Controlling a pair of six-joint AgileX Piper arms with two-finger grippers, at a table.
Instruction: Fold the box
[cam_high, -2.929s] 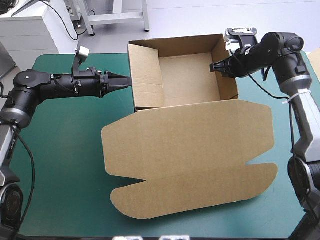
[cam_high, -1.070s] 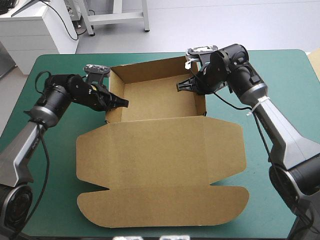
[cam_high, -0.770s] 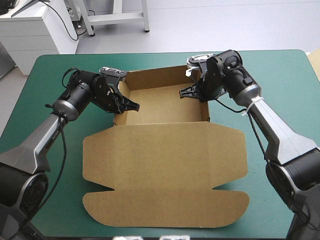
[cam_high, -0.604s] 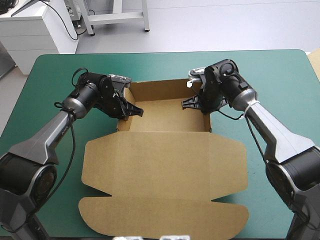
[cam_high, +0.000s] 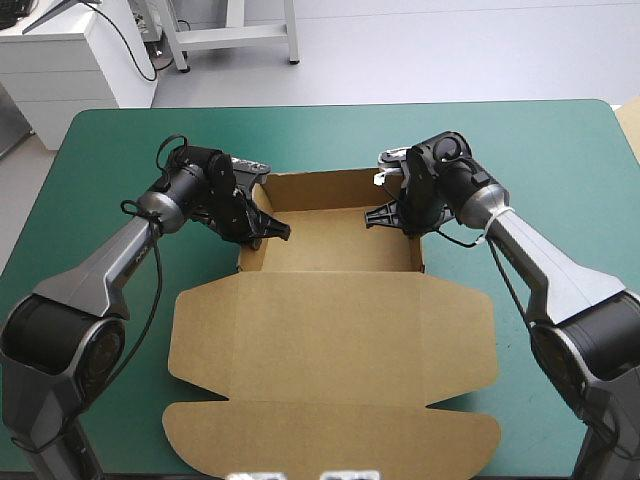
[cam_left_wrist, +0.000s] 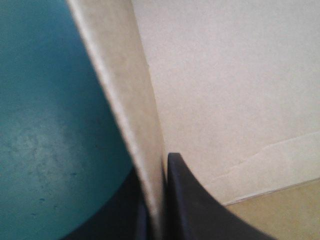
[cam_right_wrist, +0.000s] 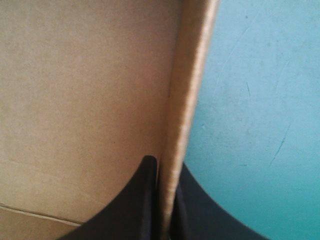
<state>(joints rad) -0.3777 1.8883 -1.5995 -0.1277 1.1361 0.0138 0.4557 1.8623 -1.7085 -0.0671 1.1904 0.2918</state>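
Observation:
The brown box (cam_high: 335, 235) stands as an open tray near the table's middle, its lid (cam_high: 335, 360) lying flat toward the near edge. My left gripper (cam_high: 262, 228) is shut on the tray's left wall (cam_left_wrist: 127, 100), one black finger (cam_left_wrist: 192, 200) inside and the other outside. On the opposite side my right gripper (cam_high: 390, 215) is shut on the right wall (cam_right_wrist: 187, 90), which runs up between its fingers (cam_right_wrist: 145, 200). In both wrist views the wall's top edge splits the brown inside of the box from the teal-green cover.
The teal-green table cover (cam_high: 560, 170) shows bare around the box on the far side, left and right. The lid's rounded front flap (cam_high: 330, 435) reaches close to the table's near edge.
The box has been drawn toward the near edge and turned square, both arms folding in with it. The grippers keep hold of the side walls.

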